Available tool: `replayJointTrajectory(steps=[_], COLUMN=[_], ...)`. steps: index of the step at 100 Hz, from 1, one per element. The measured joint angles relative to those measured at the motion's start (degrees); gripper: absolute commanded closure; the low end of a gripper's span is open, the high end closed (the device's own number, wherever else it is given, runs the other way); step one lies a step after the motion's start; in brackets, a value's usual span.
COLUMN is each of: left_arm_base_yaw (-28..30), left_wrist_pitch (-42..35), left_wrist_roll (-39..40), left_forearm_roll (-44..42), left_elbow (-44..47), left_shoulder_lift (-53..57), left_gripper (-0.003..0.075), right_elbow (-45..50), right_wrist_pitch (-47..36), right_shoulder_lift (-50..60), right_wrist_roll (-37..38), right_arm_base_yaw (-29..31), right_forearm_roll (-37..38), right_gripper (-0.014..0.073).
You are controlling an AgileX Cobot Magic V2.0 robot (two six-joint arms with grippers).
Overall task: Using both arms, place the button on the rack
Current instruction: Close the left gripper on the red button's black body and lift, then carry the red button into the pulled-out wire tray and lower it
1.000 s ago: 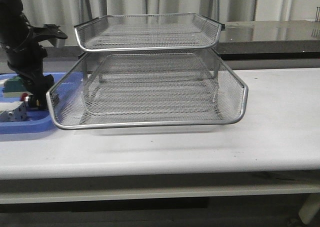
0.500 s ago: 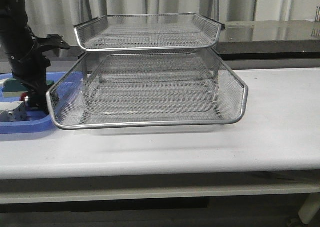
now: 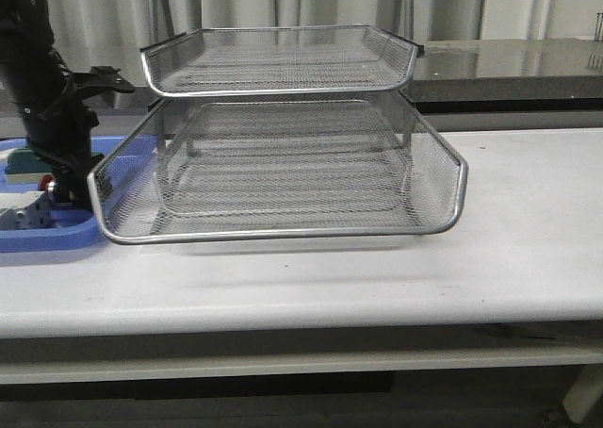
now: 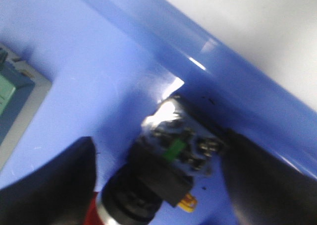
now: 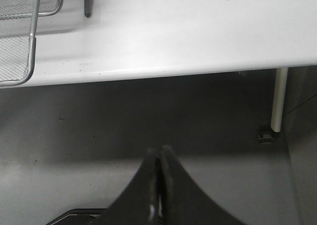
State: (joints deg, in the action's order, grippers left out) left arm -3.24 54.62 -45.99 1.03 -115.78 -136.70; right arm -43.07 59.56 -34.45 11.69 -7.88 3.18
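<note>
Slightly lowered since a second ago, the left gripper [image 4: 158, 185] straddles the button [image 4: 158, 173] in the blue tray [image 3: 57, 235] at the frame's left; actual contact is unclear. Blur hides detail. Right gripper [image 5: 159, 185] is pressed together off-table. Rack [image 3: 283, 164] unchanged.

rack: the two-tier silver wire-mesh rack [image 3: 283, 155] stands on the long white table [image 3: 509, 249], towards the table's left half, with its lower tier pulled forward of the top tier.
tray: the flat blue plastic tray [image 3: 47, 235] lies on the table just left of the rack, touching or nearly touching its lower tier.
button: the red-capped black push-button [image 4: 148, 180] lies in the tray near its wall, left of the rack.
left claw: the dark left claw [image 4: 156, 185] is down in the tray, a finger on either side of the button.
blocks: a green block [image 3: 24, 159] and a white block [image 3: 24, 211] lie in the tray, the green one behind the button, the white one left of it.
right claw: the dark right claw [image 5: 159, 185] hangs beyond the table's edge, right of the rack, over the floor.
</note>
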Motion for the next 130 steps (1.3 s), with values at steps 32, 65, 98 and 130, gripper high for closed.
replayJointTrajectory(steps=[32, 65, 98, 130], left_arm_base_yaw=[0.0, 0.0, 1.4, 1.6], left_wrist_pitch=[1.5, 9.5, 16.7, 17.4], left_wrist_roll=[0.0, 4.7, 10.7, 17.0], left_forearm_roll=[0.2, 0.4, 0.5, 0.6], left_elbow=[-0.6, -8.7, -16.5, -16.5], left_shoulder_lift=[0.0, 0.7, 5.8, 13.9], left_gripper=[0.0602, 0.0602, 0.0602, 0.0602], right_elbow=[0.0, 0.0, 0.0, 0.0], right_wrist_pitch=[0.0, 0.0, 0.0, 0.0], right_shoulder_lift=[0.0, 0.0, 0.0, 0.0], right_wrist_roll=[0.0, 0.0, 0.0, 0.0], right_arm_base_yaw=[0.0, 0.0, 0.0, 0.0], right_forearm_roll=[0.0, 0.0, 0.0, 0.0], right_gripper=[0.0664, 0.0664, 0.0664, 0.0664])
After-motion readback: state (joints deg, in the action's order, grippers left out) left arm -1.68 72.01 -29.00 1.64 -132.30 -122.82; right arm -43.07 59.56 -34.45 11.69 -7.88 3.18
